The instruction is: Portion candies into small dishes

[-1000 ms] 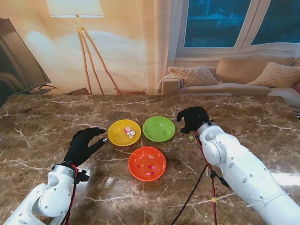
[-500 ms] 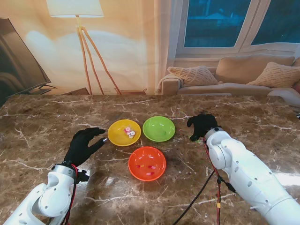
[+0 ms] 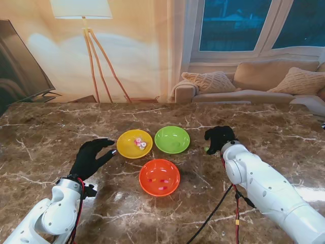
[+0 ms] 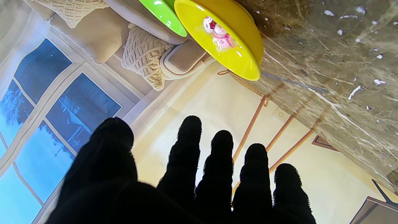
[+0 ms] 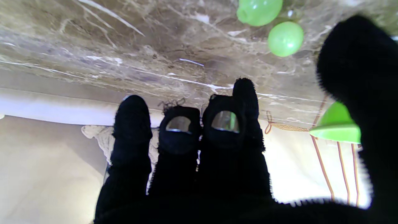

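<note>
Three small dishes sit mid-table: a yellow dish (image 3: 127, 147) holding pink and white candies (image 3: 139, 143), a green dish (image 3: 172, 139) with a green candy in it, and an orange dish (image 3: 159, 177) with a few candies. My right hand (image 3: 219, 138) hovers to the right of the green dish, just over a loose green candy (image 3: 206, 149). In the right wrist view two green candies (image 5: 285, 39) lie on the marble beyond my half-curled fingers (image 5: 224, 130), with nothing held. My left hand (image 3: 91, 156) rests open to the left of the yellow dish (image 4: 245, 65), fingers (image 4: 189, 140) spread.
The marble table (image 3: 61, 127) stretches wide on both sides of the dishes. A black and red cable (image 3: 223, 198) hangs along my right arm near the orange dish. A floor lamp and sofa stand beyond the far edge.
My right hand has moved to the right and slightly nearer to me, away from the green dish's edge, and now covers part of the green candy. The left hand has stayed still.
</note>
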{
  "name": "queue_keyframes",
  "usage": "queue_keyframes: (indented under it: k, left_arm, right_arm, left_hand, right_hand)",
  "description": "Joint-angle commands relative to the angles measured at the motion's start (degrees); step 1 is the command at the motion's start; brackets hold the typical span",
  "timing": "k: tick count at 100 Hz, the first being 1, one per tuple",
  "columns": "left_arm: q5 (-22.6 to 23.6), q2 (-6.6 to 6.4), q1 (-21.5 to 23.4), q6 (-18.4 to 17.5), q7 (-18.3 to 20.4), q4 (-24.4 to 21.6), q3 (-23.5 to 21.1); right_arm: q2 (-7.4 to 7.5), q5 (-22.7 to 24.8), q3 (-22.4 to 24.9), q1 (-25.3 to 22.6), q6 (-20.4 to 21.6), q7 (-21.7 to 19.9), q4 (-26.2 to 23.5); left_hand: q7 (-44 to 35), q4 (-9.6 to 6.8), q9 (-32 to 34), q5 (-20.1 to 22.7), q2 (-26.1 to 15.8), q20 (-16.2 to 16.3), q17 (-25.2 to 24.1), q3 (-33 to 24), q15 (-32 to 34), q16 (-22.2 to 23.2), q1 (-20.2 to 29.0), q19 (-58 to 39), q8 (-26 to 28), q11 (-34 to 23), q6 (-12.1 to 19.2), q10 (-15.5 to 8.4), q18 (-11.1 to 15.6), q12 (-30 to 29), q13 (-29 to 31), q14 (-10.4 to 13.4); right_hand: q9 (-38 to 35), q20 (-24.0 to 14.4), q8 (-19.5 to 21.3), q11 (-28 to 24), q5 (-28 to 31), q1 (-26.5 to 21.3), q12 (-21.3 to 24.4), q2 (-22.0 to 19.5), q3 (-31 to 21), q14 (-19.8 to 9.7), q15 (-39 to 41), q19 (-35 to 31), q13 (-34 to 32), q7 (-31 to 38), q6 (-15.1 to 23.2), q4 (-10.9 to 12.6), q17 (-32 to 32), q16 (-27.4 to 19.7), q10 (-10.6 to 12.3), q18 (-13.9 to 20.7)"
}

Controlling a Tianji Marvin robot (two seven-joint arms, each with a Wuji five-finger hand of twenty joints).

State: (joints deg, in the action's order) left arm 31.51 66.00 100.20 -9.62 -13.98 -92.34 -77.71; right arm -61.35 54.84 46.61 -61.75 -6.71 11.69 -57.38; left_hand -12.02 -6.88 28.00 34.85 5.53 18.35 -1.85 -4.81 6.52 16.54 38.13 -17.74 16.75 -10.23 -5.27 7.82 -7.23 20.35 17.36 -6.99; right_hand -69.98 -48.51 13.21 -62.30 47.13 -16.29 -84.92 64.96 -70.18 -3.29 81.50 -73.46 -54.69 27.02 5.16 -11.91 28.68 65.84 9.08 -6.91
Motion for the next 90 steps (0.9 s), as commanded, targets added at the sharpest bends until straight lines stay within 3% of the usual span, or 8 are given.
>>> queue_keyframes:
  k: [1, 31, 50, 90]
  left_arm:
    - [-0.1, -0.12, 0.2, 0.3, 0.3, 0.2, 0.2]
    - [0.0, -0.16, 0.1, 0.6, 0.4, 0.3, 0.2]
    - [-0.1, -0.19, 0.0, 0.5, 0.7, 0.4, 0.3]
    - [-0.1, -0.20, 0.0, 0.3, 0.7, 0.4, 0.3]
  right_arm:
    - [-0.56, -0.9, -0.8, 0.5, -0.9, -0.4, 1.4]
    - [-2.62, -5.0, -7.1, 4.2, -2.2, 5.5, 8.5]
    - [-2.71, -5.1, -8.0, 4.6, -2.4, 6.1, 9.4]
    - [-2.48, -4.4, -8.8, 4.9, -2.8, 6.2, 9.6]
  left_hand:
    - [0.2, 0.32, 0.8, -0.3, -2.5, 0.8, -1.0, 1.8, -0.8, 0.5, 0.0, 1.9, 1.0, 0.1, 0.4, 0.8, 0.7, 0.5, -0.1, 0.5]
    - [0.2, 0.31, 0.8, -0.3, -2.5, 0.8, -1.0, 1.8, -0.8, 0.5, -0.1, 2.0, 1.1, 0.1, 0.5, 0.8, 0.7, 0.5, -0.2, 0.5]
    - [0.2, 0.31, 0.8, -0.3, -2.6, 0.8, -1.0, 1.8, -0.8, 0.5, -0.1, 2.1, 1.1, 0.1, 0.5, 0.8, 0.7, 0.4, -0.2, 0.6]
    - [0.1, 0.29, 0.9, -0.2, -2.5, 0.8, -1.0, 1.8, -0.8, 0.5, -0.1, 2.1, 1.1, 0.1, 0.5, 0.8, 0.8, 0.5, -0.2, 0.6]
  right_hand:
    - [-1.8, -1.4, -0.2, -2.4, 1.5, 0.8, -1.6, 1.8, -1.2, -1.7, 2.5, -2.3, -1.7, 1.6, 0.8, -1.9, 0.3, 2.1, 1.1, -0.7]
    - [-4.9, -1.6, 2.4, -3.3, 6.8, -0.8, -0.9, 2.0, -0.6, -1.2, 3.5, -3.7, -3.9, 5.7, 2.6, -1.7, 1.7, 1.4, 0.6, -1.1]
    - [-5.6, -1.1, 6.6, -3.4, 9.8, -2.5, -0.6, 2.3, -0.5, -1.3, 3.6, -4.2, -4.5, 9.1, 3.9, -1.4, 2.2, 0.7, 0.7, -1.1]
    - [-6.6, -0.7, 9.2, -3.0, 11.5, -7.1, -0.2, 1.0, 0.1, -1.4, 3.5, -4.5, -5.4, 9.0, 4.5, -0.7, 2.9, 0.3, 0.9, -1.2]
